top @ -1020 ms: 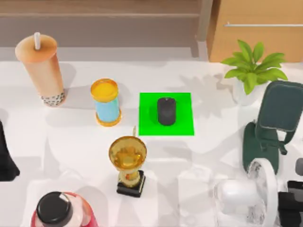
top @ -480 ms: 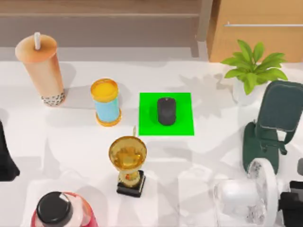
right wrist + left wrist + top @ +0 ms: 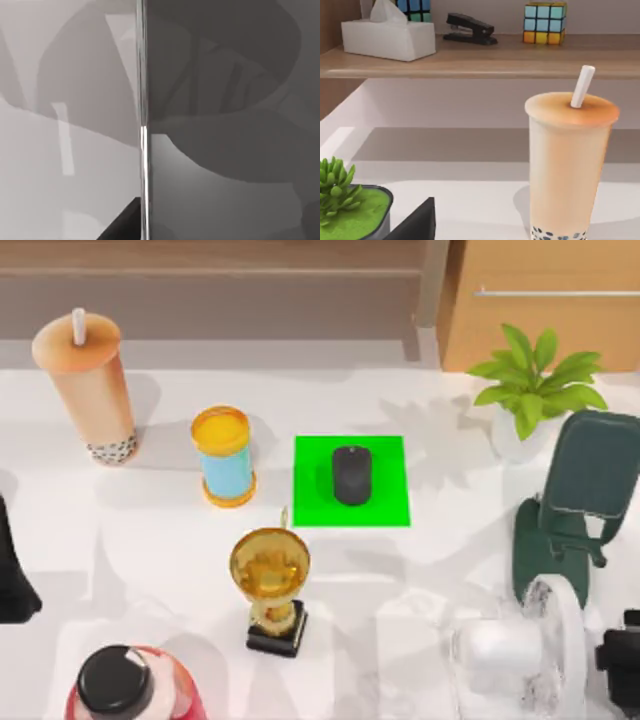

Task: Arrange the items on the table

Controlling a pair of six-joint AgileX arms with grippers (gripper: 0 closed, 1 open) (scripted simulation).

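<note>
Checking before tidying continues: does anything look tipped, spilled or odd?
Nothing stands out. The tall tan bubble-tea cup and gold trophy cup stand upright, and the small black oval mouse lies squarely on the green square mat.

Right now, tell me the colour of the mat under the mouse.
Bright green; the mat under the black mouse shows best in the top view.

- Mouse (image 3: 351, 475): flat on green mat (image 3: 310, 500); open from above.
- Left flank: orange-lidded can (image 3: 224, 456) near the mat; trophy (image 3: 270, 580) just below its lower left corner.
- Table (image 3: 420, 570) bare right of the mat, up to the fan (image 3: 520, 660) and dark green stand (image 3: 570, 510).
</note>
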